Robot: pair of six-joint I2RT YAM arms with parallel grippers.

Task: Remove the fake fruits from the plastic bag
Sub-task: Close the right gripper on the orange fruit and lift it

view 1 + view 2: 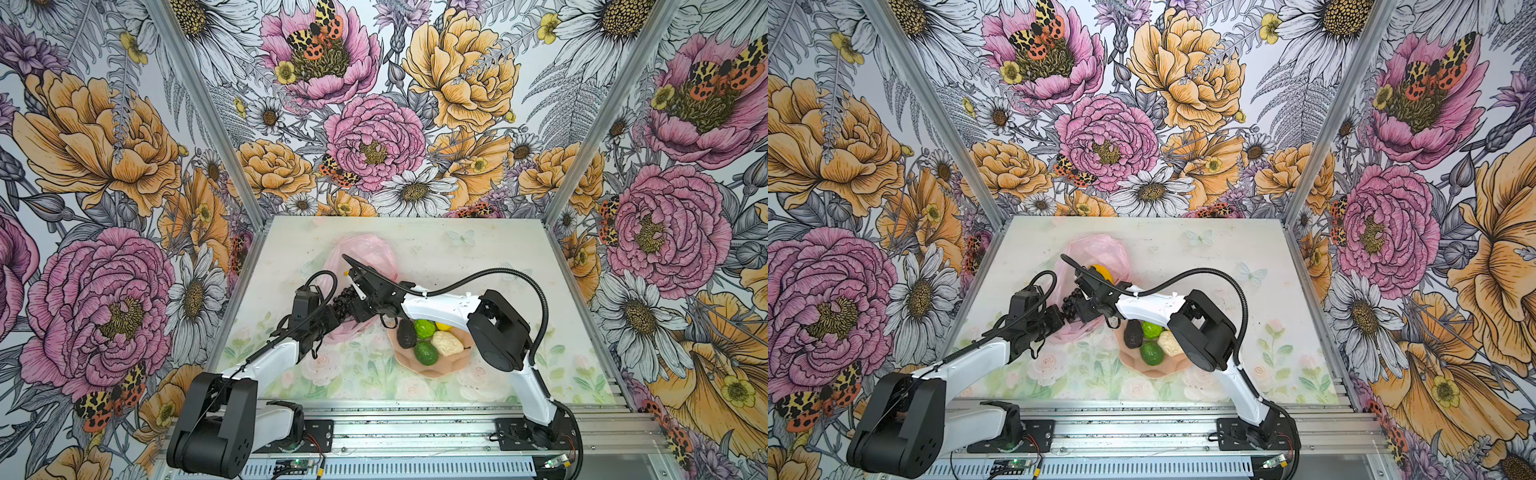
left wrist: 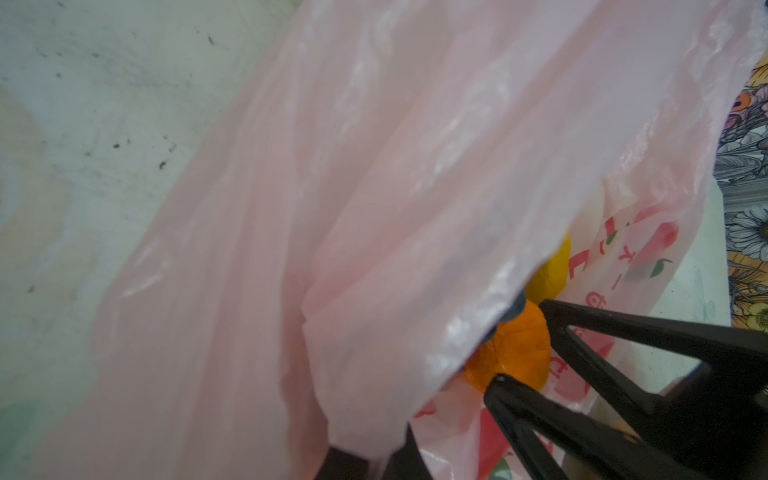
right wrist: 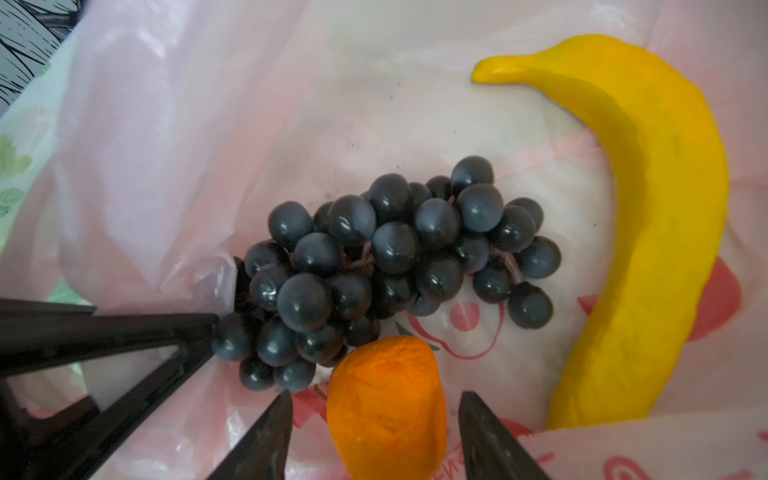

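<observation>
The pink plastic bag [image 1: 365, 249] lies at the back left of the table. My left gripper [image 2: 374, 457] is shut on its upper edge and holds the mouth open. Inside the bag lie a dark grape bunch [image 3: 395, 257], a yellow banana [image 3: 648, 232] and an orange [image 3: 386, 399]. My right gripper [image 3: 375, 394] reaches into the bag, open, one finger on each side of the orange with a gap on both sides. In the peach bowl [image 1: 436, 370] sit a black oval [image 1: 406, 334], two green fruits [image 1: 426, 353], a cream lumpy piece [image 1: 446, 344] and a lemon [image 1: 444, 326].
The bowl stands just right of the bag, under the right arm's forearm [image 1: 440, 305]. Both arms meet over the bag's mouth, and the left gripper's fingers [image 3: 124, 332] show beside the grapes. Flower-printed walls close the table on three sides.
</observation>
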